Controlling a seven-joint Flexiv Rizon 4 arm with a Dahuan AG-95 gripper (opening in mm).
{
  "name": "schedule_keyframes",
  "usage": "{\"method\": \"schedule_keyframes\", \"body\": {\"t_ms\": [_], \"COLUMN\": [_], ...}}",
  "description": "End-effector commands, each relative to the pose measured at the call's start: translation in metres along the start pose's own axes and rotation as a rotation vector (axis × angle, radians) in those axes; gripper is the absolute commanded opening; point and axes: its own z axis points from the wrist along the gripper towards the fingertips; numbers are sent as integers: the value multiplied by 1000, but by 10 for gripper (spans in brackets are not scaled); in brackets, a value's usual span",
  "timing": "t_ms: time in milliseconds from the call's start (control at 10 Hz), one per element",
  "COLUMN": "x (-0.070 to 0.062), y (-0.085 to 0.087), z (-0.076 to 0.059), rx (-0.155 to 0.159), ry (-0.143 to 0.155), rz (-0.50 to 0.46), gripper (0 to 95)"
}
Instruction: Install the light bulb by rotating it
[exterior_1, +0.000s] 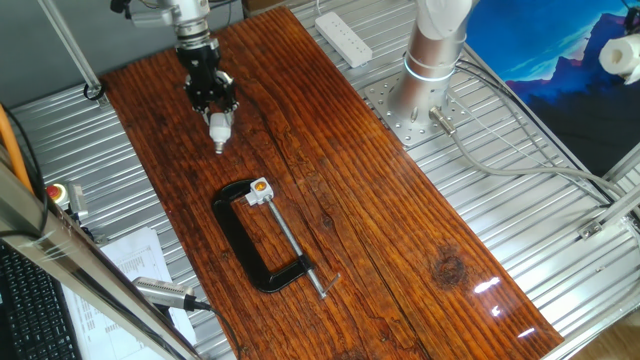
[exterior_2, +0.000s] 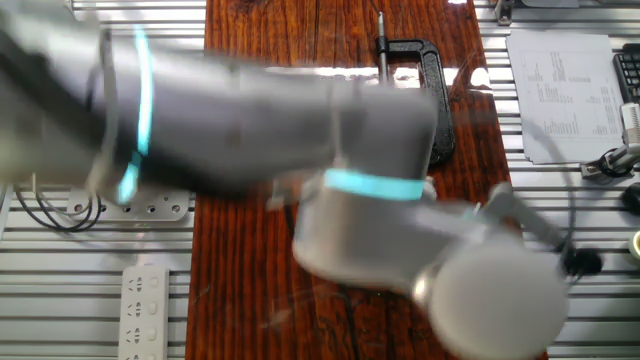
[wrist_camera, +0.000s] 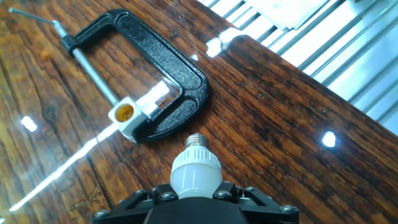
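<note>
My gripper is shut on the light bulb, a small white frosted bulb with its silvery screw base pointing down and away from the fingers. In the hand view the bulb pokes out from between the black fingers, held above the wooden table. The white socket block with an orange centre is clamped in a black C-clamp in front of the gripper. In the hand view the socket lies ahead and to the left of the bulb's base, apart from it.
The C-clamp's screw rod runs toward the table's front. A white power strip lies at the back beside the arm base. Papers and cables lie left of the board. The other fixed view is mostly blocked by the blurred arm.
</note>
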Motion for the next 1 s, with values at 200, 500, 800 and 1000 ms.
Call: {"method": "schedule_keyframes", "body": {"t_ms": [200,500,800,1000], "x": [-5,4,4,4], "y": [-1,-10,-10,-10], "z": [-3,-2,-2,-2], "rx": [3,2,37,45], "ry": [37,41,107,120], "rz": [18,-22,-133,-161], "gripper": [0,0,0,0]}}
